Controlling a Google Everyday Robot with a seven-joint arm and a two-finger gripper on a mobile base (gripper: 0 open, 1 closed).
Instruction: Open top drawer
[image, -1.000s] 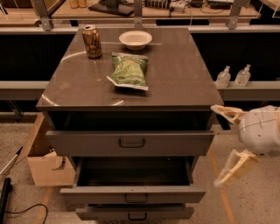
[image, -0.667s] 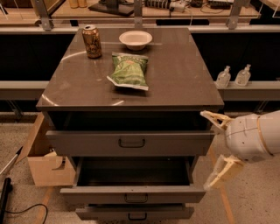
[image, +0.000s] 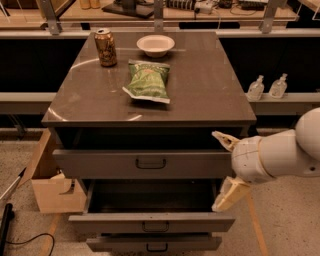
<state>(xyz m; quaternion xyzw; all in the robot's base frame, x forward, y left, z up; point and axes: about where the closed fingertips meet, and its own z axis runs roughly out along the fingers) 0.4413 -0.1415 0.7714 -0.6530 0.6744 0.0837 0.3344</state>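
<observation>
Nearest the camera, the bottom drawer (image: 154, 244) stood slightly out, and above it the middle drawer (image: 151, 221) was pulled well out, its dark box showing. The gripper (image: 217, 171) hung at the cabinet's right front corner. Its two fingers were spread wide, one above the other, and held nothing. The upper finger sat at the level of the top drawer's (image: 100, 164) upper edge. The lower finger reached down over the right end of the middle drawer.

The top drawer sat just under the countertop (image: 210, 95). It looked partly open, and a dark gap showed above its front. Its handle (image: 150, 163) was at centre, well to the left of the gripper and untouched.

On the countertop lay a chip bag (image: 148, 80), and beyond it stood a can (image: 105, 47) and a bowl (image: 155, 45).

The likeliest trouble was the lower finger catching the middle drawer as the gripper moved left toward the handle. The handle was small, so a slightly high or low approach could close on the panel instead. A jerky pull could also shake the cabinet and topple the can.
</observation>
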